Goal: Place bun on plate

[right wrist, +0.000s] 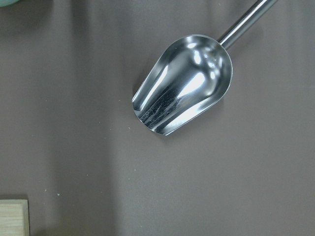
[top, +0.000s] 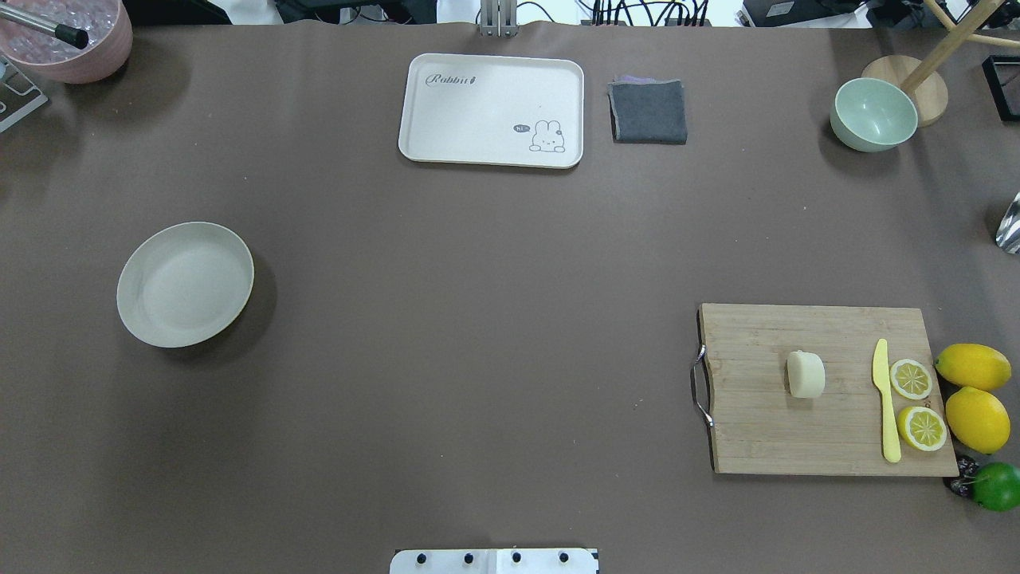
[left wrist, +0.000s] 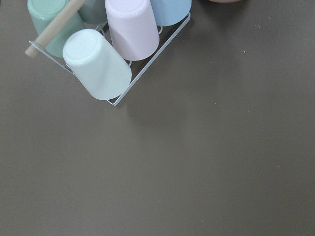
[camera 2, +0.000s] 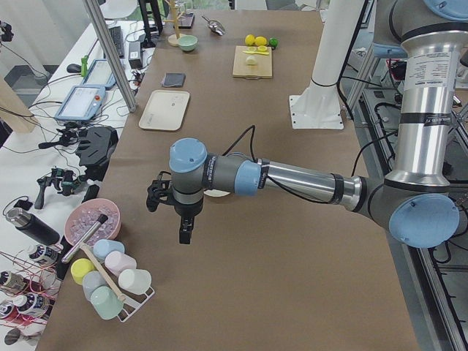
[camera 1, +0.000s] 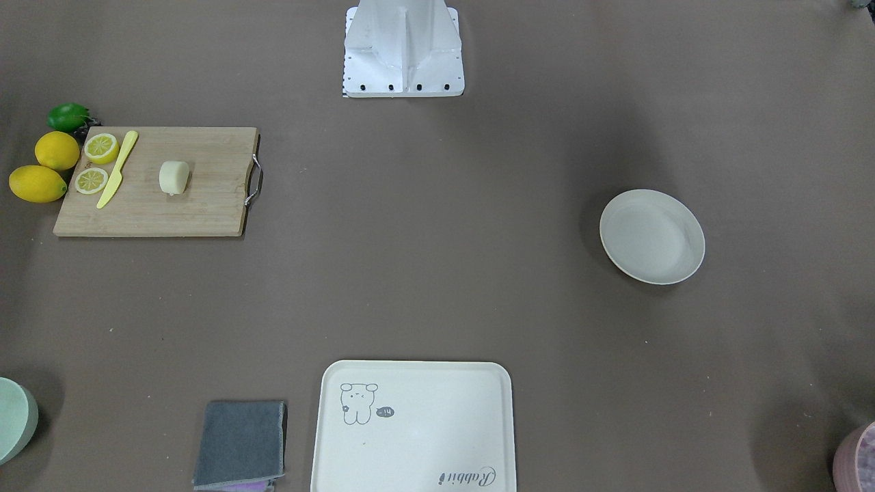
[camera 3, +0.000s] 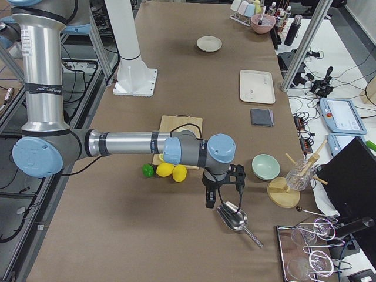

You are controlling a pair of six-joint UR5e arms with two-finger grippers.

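Note:
The bun [camera 1: 173, 177] [top: 806, 374] is a pale cream short cylinder lying on a wooden cutting board [top: 825, 388] on the robot's right side. Far across the table on the robot's left sits the round off-white plate [camera 1: 653, 236] [top: 185, 284], with nothing on it. Neither gripper appears in the overhead or front views. In the exterior left view my left gripper [camera 2: 185, 232] hangs above the table near a cup rack, past the plate. My right gripper [camera 3: 210, 201] hovers over a metal scoop, beyond the board. I cannot tell whether either is open or shut.
On the board lie a yellow knife [top: 884, 399] and two lemon halves [top: 916, 402]; whole lemons [top: 974, 391] and a lime [top: 996, 485] sit beside it. A cream tray [top: 492, 110], grey cloth [top: 649, 111] and green bowl [top: 872, 114] line the far edge. Metal scoop [right wrist: 184, 82]; cup rack [left wrist: 106, 46].

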